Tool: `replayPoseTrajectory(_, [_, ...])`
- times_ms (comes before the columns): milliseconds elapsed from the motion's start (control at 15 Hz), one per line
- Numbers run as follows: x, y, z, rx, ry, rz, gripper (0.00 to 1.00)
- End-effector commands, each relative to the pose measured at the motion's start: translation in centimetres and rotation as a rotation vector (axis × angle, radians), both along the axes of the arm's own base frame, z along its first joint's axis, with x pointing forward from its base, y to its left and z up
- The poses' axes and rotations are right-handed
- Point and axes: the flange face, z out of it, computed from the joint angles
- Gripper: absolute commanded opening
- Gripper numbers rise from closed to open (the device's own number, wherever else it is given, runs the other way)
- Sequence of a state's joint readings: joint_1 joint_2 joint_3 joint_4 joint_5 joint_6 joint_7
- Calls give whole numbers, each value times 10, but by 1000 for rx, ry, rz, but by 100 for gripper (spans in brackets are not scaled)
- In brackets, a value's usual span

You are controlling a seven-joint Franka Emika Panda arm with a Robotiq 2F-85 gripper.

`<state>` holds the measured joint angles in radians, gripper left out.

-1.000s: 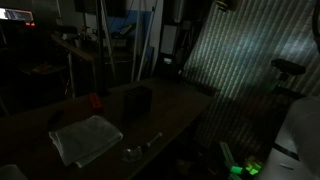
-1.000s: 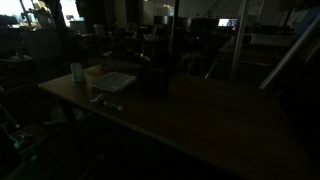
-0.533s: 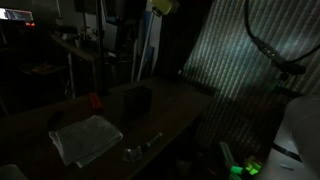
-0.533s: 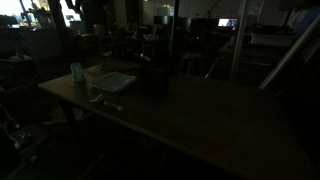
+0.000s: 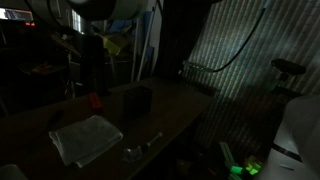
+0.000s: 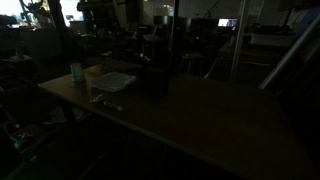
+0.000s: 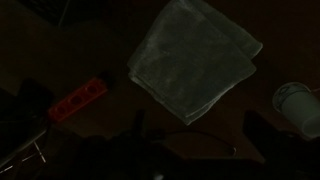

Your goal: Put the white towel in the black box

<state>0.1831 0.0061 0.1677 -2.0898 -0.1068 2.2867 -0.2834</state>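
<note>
- Below the gripper (image 7: 150, 138), well clear of it, the towel (image 7: 192, 62) is seen lying flat on the table (image 5: 175, 105), untouched.
- The jaws are held wide apart, and nothing is gripped between them.
- In both exterior views the box (image 5: 137, 102) is seen standing upright on the table, far beneath the gripper and apart from the towel.
- In the wrist view a red block (image 7: 78, 100) is seen to one side of the towel and a white cup (image 7: 298, 106) to the other.
</note>
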Motion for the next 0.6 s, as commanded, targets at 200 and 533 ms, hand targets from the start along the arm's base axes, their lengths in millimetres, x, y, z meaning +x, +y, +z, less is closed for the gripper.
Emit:
replayPoseTrajectory(200, [70,9,-103,7,40,45,100])
replayPoseTrajectory(533, [95,8,-187,6,96,59,100])
